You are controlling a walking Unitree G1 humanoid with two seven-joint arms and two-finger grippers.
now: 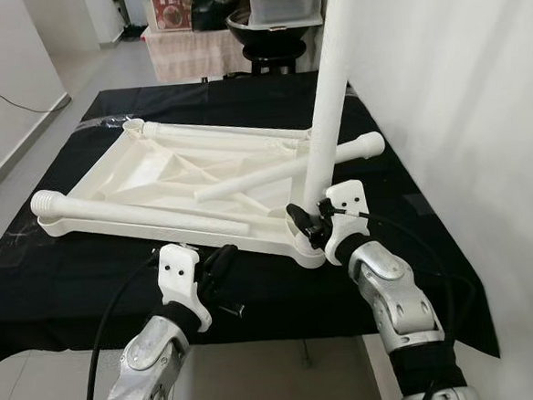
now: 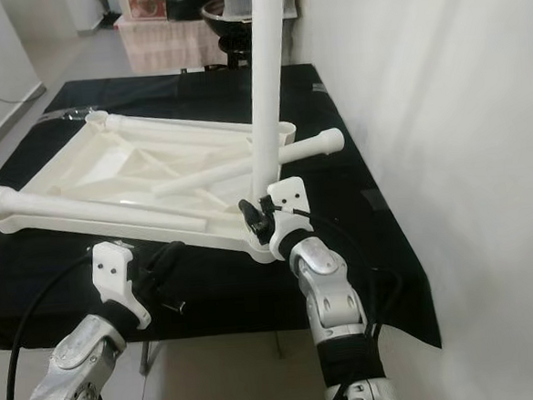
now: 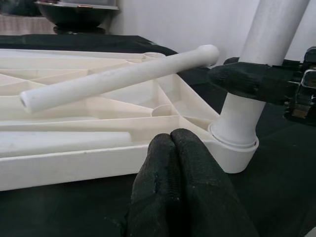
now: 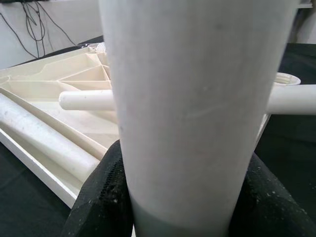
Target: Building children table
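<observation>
The right silver arm is being held forward and raised, its black two-fingered right gripper (image 1: 316,222) being clamped around the base of an upright white plastic tube leg (image 1: 326,104), one finger on each side. The left silver arm is being held low and forward, the black two-fingered left gripper (image 1: 218,267) being kept with fingers pressed together

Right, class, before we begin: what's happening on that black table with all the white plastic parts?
A robot is putting together a small white table. The tabletop lies upside down on a black cloth. The right gripper is shut on an upright leg seated in the near corner socket. The left gripper is shut and holds nothing, close to the tabletop's near edge. Three more legs lie loose in the tabletop.
</observation>
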